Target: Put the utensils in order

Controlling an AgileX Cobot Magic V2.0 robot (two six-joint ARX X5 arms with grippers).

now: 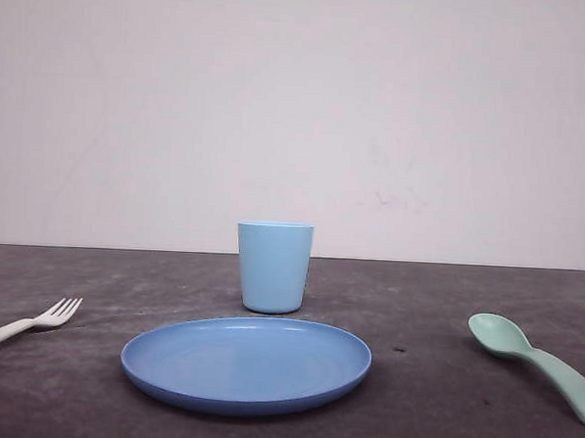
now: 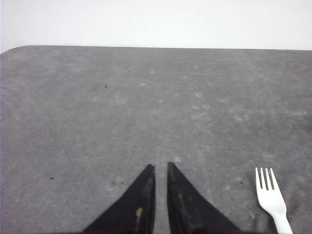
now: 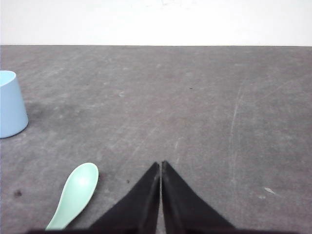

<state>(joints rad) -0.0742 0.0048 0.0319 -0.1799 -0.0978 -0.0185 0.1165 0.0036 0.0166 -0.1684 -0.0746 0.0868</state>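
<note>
A small white fork (image 1: 30, 323) lies on the dark table at the far left, tines pointing toward the middle. In the left wrist view the fork (image 2: 271, 199) lies off to one side of my left gripper (image 2: 159, 165), whose fingers stand a narrow slit apart with nothing between them. A mint-green spoon (image 1: 533, 355) lies at the far right, bowl up. The right wrist view has the spoon (image 3: 76, 194) beside my right gripper (image 3: 161, 163), which is shut and empty. Neither gripper touches a utensil.
A round blue plate (image 1: 245, 385) sits at the centre front of the grey table (image 1: 430, 403). A light blue cup (image 1: 273, 267) stands upright just behind it, and the cup (image 3: 9, 105) shows at the edge of the right wrist view. A white wall rises behind the table.
</note>
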